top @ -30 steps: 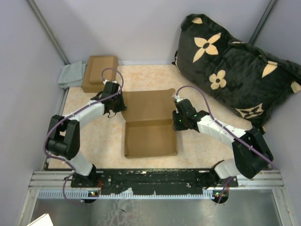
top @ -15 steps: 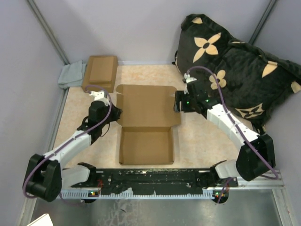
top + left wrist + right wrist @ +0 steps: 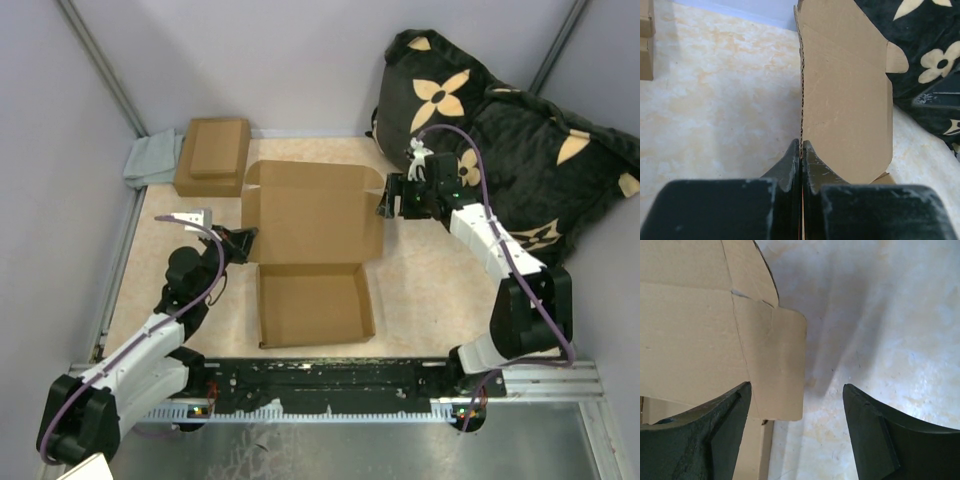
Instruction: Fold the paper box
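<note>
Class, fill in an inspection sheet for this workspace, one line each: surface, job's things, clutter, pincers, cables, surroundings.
Surface: beige mottled tabletop; no spills seen.
Job's things: paper box, tray formed, lid open.
Clutter: two stacked small boxes and grey cloth far left; black flowered cushion far right.
Pincers: left pincer shut on the lid's left edge; right pincer open, the lid's side tab between its jaws, not gripped.
Cables: purple cables, one looping along each arm, clear of the box.
Surroundings: grey walls; metal rail at the near edge.
</note>
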